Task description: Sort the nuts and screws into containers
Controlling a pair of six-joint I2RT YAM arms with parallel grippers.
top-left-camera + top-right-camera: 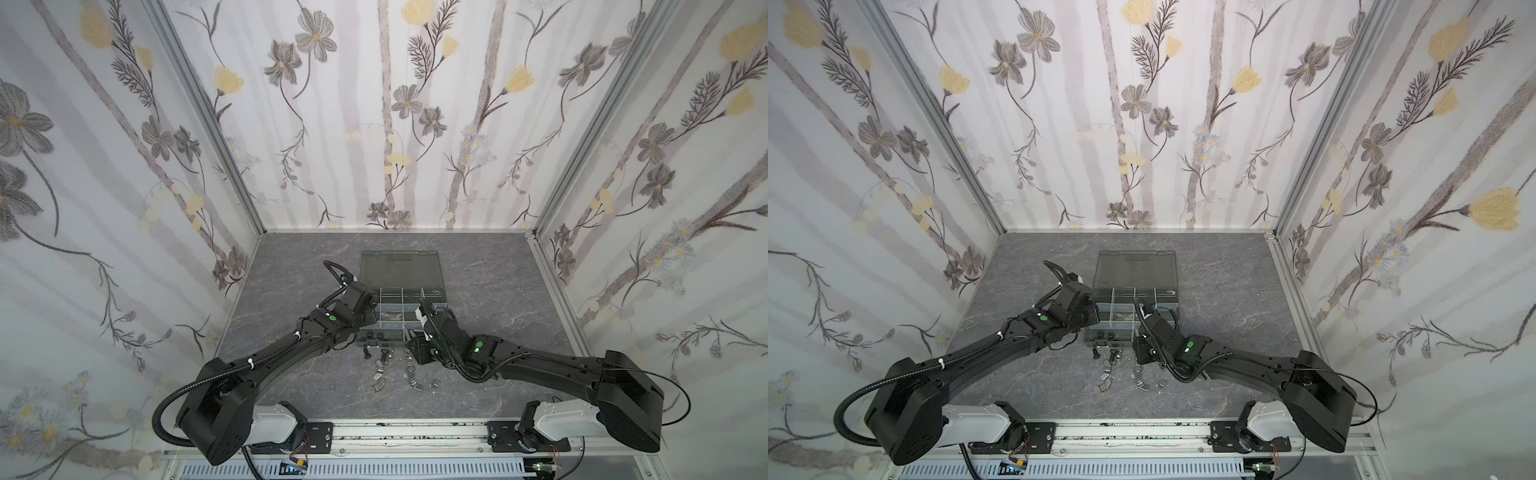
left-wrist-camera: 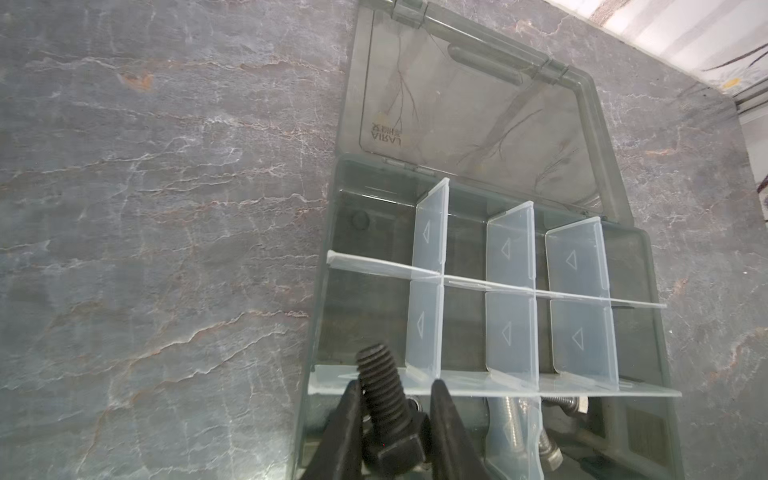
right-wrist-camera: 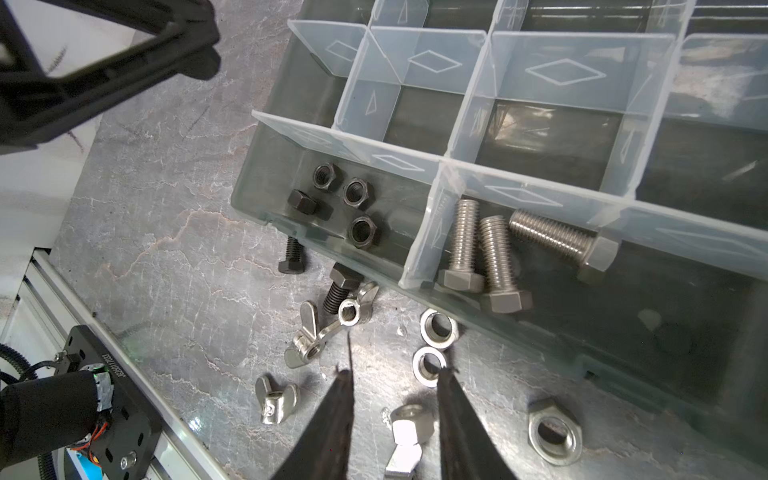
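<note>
black screw clamped in left jaws, shank aimed over the near-left compartment. right jaws apart above a wing nut.

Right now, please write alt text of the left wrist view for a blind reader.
The left gripper holds a black hex bolt at a corner of the open grey organizer box. Clear dividers split it into compartments; silver bolts lie in one, most others look empty.

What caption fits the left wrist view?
Left gripper holds a black screw at the organizer box edge, lid open.
</note>
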